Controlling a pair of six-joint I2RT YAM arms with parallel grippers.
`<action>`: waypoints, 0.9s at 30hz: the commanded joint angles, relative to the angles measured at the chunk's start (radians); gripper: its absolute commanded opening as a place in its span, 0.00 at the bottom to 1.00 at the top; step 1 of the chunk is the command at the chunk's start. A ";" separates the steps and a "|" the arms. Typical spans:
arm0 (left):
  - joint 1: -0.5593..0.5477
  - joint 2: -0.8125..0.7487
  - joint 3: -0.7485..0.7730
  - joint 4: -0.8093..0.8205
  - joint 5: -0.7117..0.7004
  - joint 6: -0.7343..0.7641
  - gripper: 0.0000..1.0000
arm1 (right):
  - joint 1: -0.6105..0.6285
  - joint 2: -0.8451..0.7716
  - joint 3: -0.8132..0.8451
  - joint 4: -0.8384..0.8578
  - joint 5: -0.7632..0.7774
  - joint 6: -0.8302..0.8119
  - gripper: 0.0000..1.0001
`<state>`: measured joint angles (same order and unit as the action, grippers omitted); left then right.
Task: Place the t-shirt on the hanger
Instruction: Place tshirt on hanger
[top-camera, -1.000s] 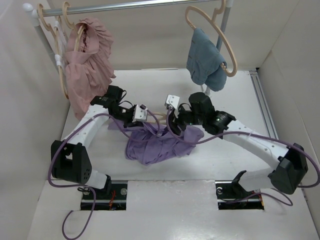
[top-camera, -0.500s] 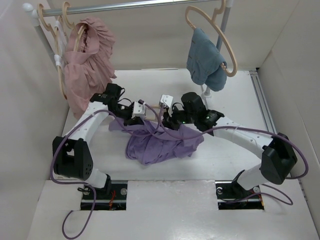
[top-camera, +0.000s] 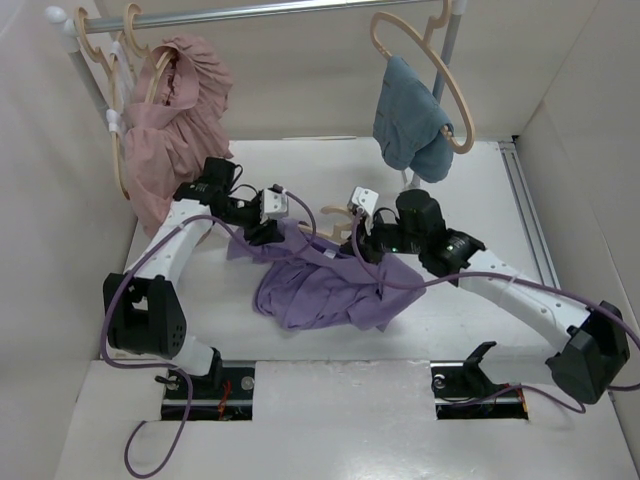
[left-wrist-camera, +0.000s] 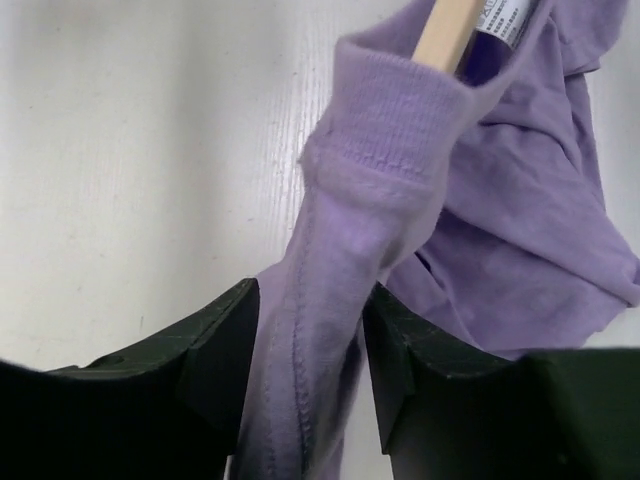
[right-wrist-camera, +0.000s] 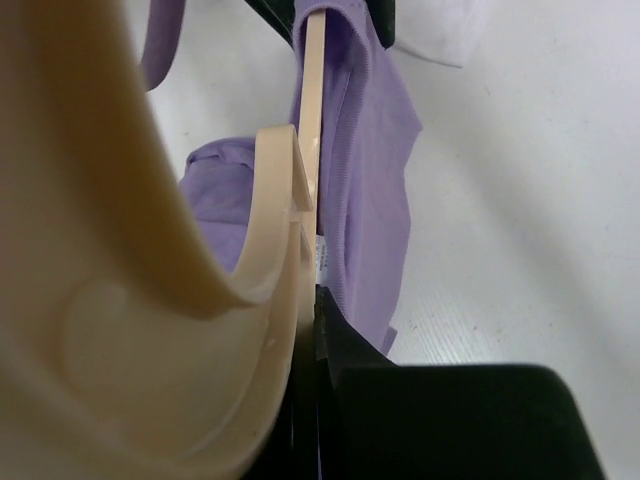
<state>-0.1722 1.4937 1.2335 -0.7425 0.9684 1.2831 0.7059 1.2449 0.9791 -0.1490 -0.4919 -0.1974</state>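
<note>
T-shirt, top view: one, lavender-purple (top-camera: 320, 290), crumpled on the table (top-camera: 480, 200) between the two arms, its upper edge lifted toward both grippers.
Hanger, top view: one pale beige hanger (top-camera: 336, 214) just above the bunched cloth, partly buried in it.
Left gripper, top view: at the t-shirt's upper left edge (top-camera: 268, 232), touching cloth.
Right gripper, top view: at the hanger's right side (top-camera: 358, 240), touching it.
Garment count: three in all. Purple on the table, one dusty-pink garment (top-camera: 175, 130) and one blue-grey garment (top-camera: 410, 125) hanging from the rail (top-camera: 260, 12).
Rail hangers: one carries the blue-grey piece (top-camera: 455, 95). At the pink end the beige loops overlap, so I cannot count them.
Writing, top view: nothing readable.

Left wrist, fingers: two dark fingers (left-wrist-camera: 215, 340) stand partly apart, with a ribbed purple band (left-wrist-camera: 340, 260) running up between them and touching both. Whether they pinch it, I cannot tell.
Left wrist, hanger: a beige wooden end (left-wrist-camera: 445, 35) pokes out of the ribbed opening at the top.
Left wrist, label: one white tag (left-wrist-camera: 505, 12) beside the wood, its dark print cut by the frame edge and unreadable.

Right wrist, hanger: the broad beige curve (right-wrist-camera: 150, 250) fills the left side, with a thin bar (right-wrist-camera: 313, 110) running up into purple cloth (right-wrist-camera: 370, 150).
Right wrist, grip: the curve is pressed against the one dark finger (right-wrist-camera: 400, 400) in sight. The other is hidden behind it. The jaws look closed on the hanger.
Right wrist, label: a small white tag edge by the bar, print too small to read.
</note>
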 joint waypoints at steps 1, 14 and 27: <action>0.005 -0.003 0.053 0.022 0.015 -0.041 0.44 | -0.003 -0.013 0.070 0.014 0.009 0.032 0.00; -0.041 -0.206 -0.046 0.782 -0.460 -0.852 1.00 | -0.025 0.160 0.723 -0.614 0.412 0.091 0.00; -0.041 -0.217 0.037 0.850 -0.478 -1.113 1.00 | -0.089 0.476 1.418 -0.886 0.466 0.110 0.00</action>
<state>-0.2138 1.2877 1.2125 0.0307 0.4732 0.2459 0.6327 1.6672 2.2585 -0.9947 -0.0582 -0.1036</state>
